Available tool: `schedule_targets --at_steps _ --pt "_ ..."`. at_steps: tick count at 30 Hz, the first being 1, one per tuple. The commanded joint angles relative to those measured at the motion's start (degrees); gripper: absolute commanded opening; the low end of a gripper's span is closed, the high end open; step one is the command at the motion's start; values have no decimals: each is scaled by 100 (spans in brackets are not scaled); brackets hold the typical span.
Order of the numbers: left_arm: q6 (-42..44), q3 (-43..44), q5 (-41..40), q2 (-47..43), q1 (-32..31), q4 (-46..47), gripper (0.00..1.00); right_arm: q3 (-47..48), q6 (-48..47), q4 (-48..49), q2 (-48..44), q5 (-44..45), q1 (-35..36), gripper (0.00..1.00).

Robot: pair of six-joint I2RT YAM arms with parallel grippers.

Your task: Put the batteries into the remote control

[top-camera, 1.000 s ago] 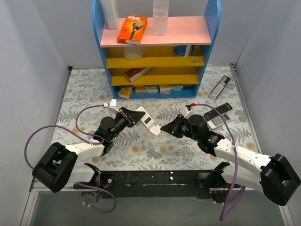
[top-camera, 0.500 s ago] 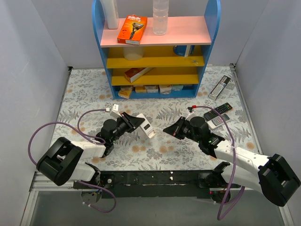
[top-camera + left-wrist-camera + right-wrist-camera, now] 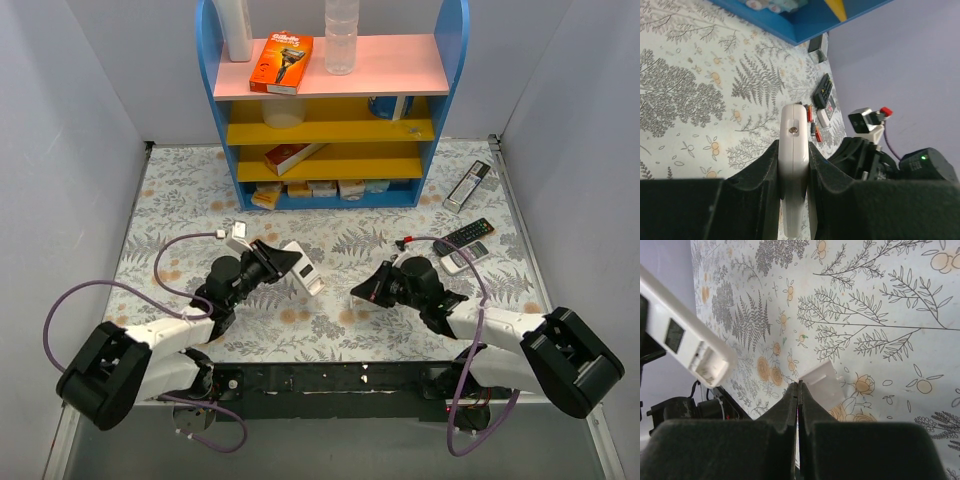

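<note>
My left gripper is shut on the small white remote control and holds it above the table. In the left wrist view the remote stands edge-on between the jaws of the gripper. In the right wrist view the remote shows an open battery compartment at its end. My right gripper is low over the table, shut, and its fingertips pinch a thin white battery cover. Two small batteries with red ends lie on the table near the black remotes.
A blue shelf with boxes and bottles stands at the back. A black remote and a pale remote lie at the right. A silver remote lies further back right. Cables loop beside both arms.
My right gripper has drawn back from the remote's end and moved lower towards the table. My left gripper has shifted the remote slightly left and nearer.
</note>
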Motion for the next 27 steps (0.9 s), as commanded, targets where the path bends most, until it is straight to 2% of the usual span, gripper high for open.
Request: schedule_targets --at_steps 1,5,12,23,27 --pt "230 -16 -114 -856 30 -592 0 90 -248 1359 354 -673 -37 1" --pt "256 -33 -176 -1812 48 -1277 0 161 -241 2133 757 -1034 -45 1" --pt "230 -25 -150 -2588 65 -1859 0 -5 14 3654 1672 -1588 -63 1" --pt "239 54 -79 -2791 65 -2114 0 -585 -65 4823 2647 -2177 -502 1" --pt "230 63 -27 -2738 65 -2062 0 -814 181 5639 3131 -2459 -661 1"
